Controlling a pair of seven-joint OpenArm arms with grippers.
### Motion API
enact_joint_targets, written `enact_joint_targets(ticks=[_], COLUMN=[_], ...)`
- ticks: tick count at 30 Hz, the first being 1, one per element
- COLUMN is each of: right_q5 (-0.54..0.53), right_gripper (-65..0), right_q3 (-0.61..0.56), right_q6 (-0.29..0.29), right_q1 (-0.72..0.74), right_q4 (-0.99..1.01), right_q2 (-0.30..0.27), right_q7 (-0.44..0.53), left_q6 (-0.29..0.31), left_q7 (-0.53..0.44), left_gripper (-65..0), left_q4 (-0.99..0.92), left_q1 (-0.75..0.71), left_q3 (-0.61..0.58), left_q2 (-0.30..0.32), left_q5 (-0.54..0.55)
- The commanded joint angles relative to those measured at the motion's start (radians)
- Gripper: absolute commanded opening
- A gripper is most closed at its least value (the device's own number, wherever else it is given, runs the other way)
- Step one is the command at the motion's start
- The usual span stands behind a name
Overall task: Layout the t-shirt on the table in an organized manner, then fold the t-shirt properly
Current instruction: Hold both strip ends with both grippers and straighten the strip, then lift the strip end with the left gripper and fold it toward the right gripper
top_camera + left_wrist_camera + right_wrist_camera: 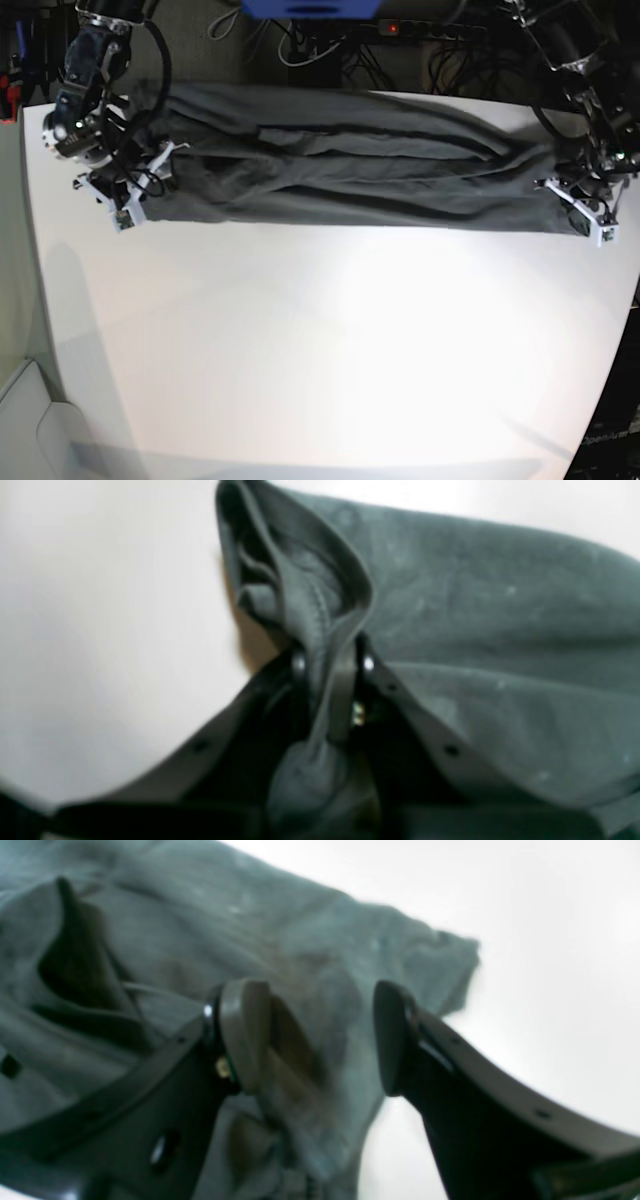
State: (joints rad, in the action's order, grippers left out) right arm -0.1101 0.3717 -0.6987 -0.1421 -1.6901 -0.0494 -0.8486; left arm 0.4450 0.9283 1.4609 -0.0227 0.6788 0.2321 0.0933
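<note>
My shirt [350, 170] lies across the far part of the table [330, 340]. It is pulled out long, from one side of the table to the other, and it is bunched into long folds, not flat. The near part of the table, in front of the shirt, is bare white.

At the shirt's left end in the base view is my right gripper [133, 190]. In its wrist view this gripper [320, 1037] stands wide, with a clear gap between the two fingers [247, 1035]. The shirt lies under and behind the fingers. One finger looks close to the cloth, but the picture is blurry, so I cannot tell if it touches. Nothing is pinched here.

At the shirt's right end in the base view is my left gripper [590, 212]. In its wrist view this gripper [332, 665] is squeezed tight on a bunch of the shirt [450, 630]. A thick fold with a sewn edge sticks up out of the grip. The rest of the cloth spreads away to the right of it.
</note>
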Motion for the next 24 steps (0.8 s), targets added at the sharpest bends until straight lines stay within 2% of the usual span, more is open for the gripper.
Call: enact_joint_targets(ticks=[1,7,9,11,14,20,21,24], right_q5=[-0.010,-0.010,-0.010,-0.010,-0.010,-0.010,-0.010,-0.010], right_gripper=[-31.0,-31.0,-31.0,-31.0,-31.0,-31.0,-31.0,-31.0], right_q3=[0.003,0.005,0.005,0.005,0.005,0.002,0.000,0.000], right_q6=[0.001,0.001,0.001,0.001,0.001,0.001,0.001,0.001], right_q1=[0.009,0.009,0.009,0.009,0.009,0.009,0.009,0.009], right_q4=[-0.015,-0.015,-0.015,-0.015,-0.015,-0.015,-0.015,-0.015], right_q2=[-0.008,-0.008,-0.008,-0.008,-0.008,-0.008,-0.008,-0.008], right_q7=[0.019,0.018,0.018,0.018,0.018,0.016,0.015,0.012], left_q6=[-0.002,-0.004,-0.005,-0.005,-0.005,-0.005,-0.005,-0.007], left_q7=[0.002,0.159,0.196,0.216,0.202,0.107,0.100,0.104], left_gripper=[-64.6,-64.6,-64.6,-64.6,-64.6,-64.6,-64.6,-64.7], left_q4=[0.083,0.398,0.473,0.512,0.513,0.512,0.512,0.501], left_q1=[0.020,0.027,0.019,0.005,-0.021,-0.070,-0.072,-0.075], left_q3=[0.003,-0.003,-0.044,-0.098,-0.202,-0.388,-0.416,-0.511], left_q2=[0.022,-0.036,-0.066,-0.095,-0.167,-0.368,-0.389,-0.389], left_q5=[0.010,0.010,0.007,-0.042,-0.201,-0.544,-0.596,-0.696])
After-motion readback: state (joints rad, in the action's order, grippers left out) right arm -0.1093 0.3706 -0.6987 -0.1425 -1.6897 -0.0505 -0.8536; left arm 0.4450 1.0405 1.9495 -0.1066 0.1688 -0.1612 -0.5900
